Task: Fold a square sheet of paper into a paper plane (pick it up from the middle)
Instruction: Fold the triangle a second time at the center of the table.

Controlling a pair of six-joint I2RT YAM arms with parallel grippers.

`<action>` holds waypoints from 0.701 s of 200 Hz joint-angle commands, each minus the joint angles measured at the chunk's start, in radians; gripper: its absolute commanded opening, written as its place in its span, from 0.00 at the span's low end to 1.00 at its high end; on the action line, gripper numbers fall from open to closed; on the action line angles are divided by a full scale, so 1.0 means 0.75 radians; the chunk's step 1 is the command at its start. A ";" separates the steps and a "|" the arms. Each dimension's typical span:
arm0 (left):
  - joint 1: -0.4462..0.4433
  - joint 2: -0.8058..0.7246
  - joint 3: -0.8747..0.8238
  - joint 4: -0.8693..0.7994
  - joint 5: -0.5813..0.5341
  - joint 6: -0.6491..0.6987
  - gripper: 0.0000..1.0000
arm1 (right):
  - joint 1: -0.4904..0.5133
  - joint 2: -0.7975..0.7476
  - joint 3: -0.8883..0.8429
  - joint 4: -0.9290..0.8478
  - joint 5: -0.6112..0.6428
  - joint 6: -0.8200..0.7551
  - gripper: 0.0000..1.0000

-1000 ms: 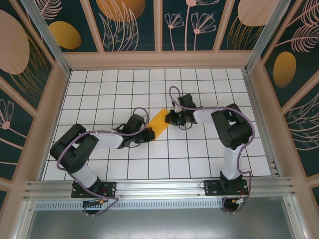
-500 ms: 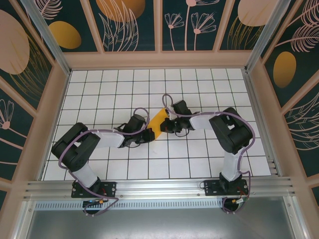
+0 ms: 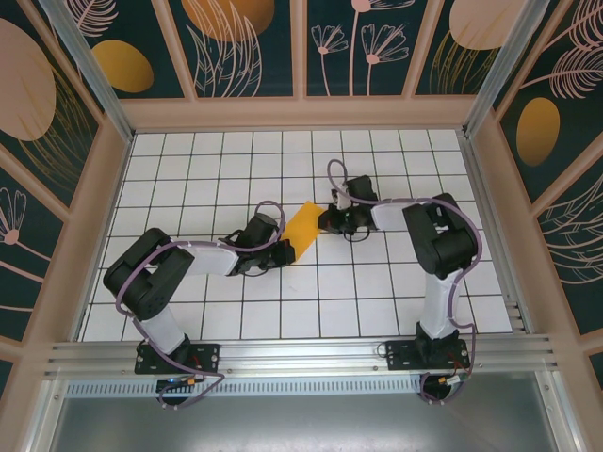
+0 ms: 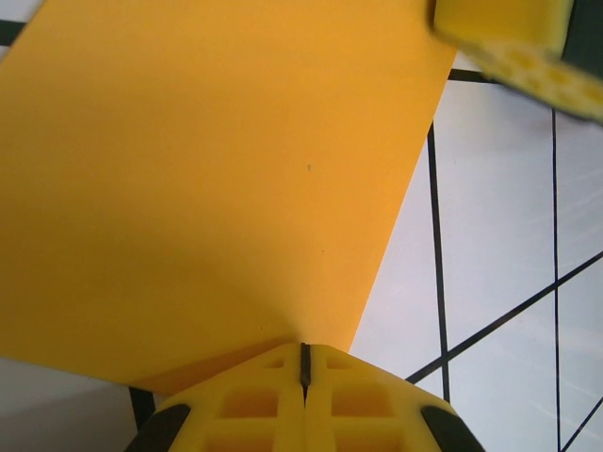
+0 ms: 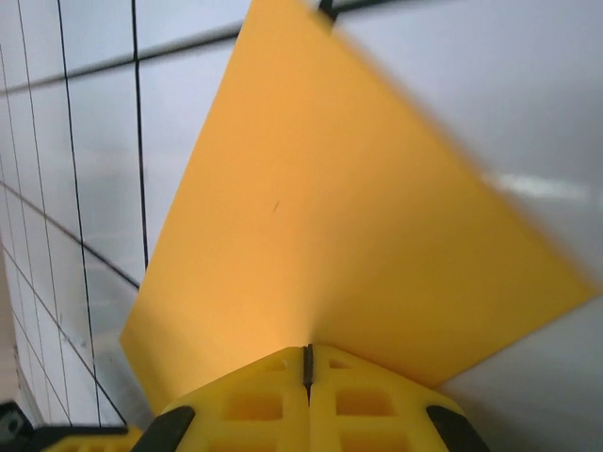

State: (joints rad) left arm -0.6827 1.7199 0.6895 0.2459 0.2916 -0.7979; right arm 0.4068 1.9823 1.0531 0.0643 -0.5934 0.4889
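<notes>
The square sheet of paper is orange-yellow and hangs slanted just above the white grid floor between the two arms. It looks like a narrow parallelogram from above, with no paper plane shape in it. My left gripper is shut on its near-left edge. In the left wrist view the sheet spreads out from the closed left gripper. My right gripper is shut on the far-right edge. In the right wrist view the paper fans up from the closed right gripper.
The floor is a white tiled grid, walled by patterned panels on three sides and an aluminium rail at the near edge. A yellow finger of the right gripper juts into the left wrist view's top right corner.
Half a second ago the right gripper pushed toward the left one and the sheet bowed upward. It has since drawn back to the right, and the sheet is flat again.
</notes>
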 commanded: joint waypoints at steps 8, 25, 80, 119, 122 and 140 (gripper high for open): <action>-0.005 0.045 -0.051 -0.167 0.020 0.034 0.00 | -0.119 0.105 0.131 -0.045 0.251 0.033 0.00; -0.006 0.032 -0.043 -0.161 0.029 0.041 0.00 | -0.132 0.097 0.159 -0.074 0.287 0.038 0.00; -0.002 -0.050 0.107 -0.150 0.011 0.066 0.14 | -0.030 -0.135 0.107 -0.106 0.386 0.054 0.00; 0.048 -0.151 0.199 -0.145 -0.028 0.115 0.33 | 0.079 -0.222 0.027 -0.140 0.540 0.195 0.13; 0.055 -0.161 0.199 -0.150 -0.031 0.114 0.34 | 0.090 -0.222 0.026 -0.143 0.550 0.201 0.15; 0.121 -0.212 0.172 -0.195 -0.078 0.107 0.38 | 0.169 -0.206 0.037 -0.160 0.595 0.223 0.20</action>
State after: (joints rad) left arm -0.6514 1.6192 0.8192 0.1528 0.2806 -0.7349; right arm 0.4732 1.8278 1.0969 -0.0090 -0.2379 0.6014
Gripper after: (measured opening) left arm 0.366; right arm 0.179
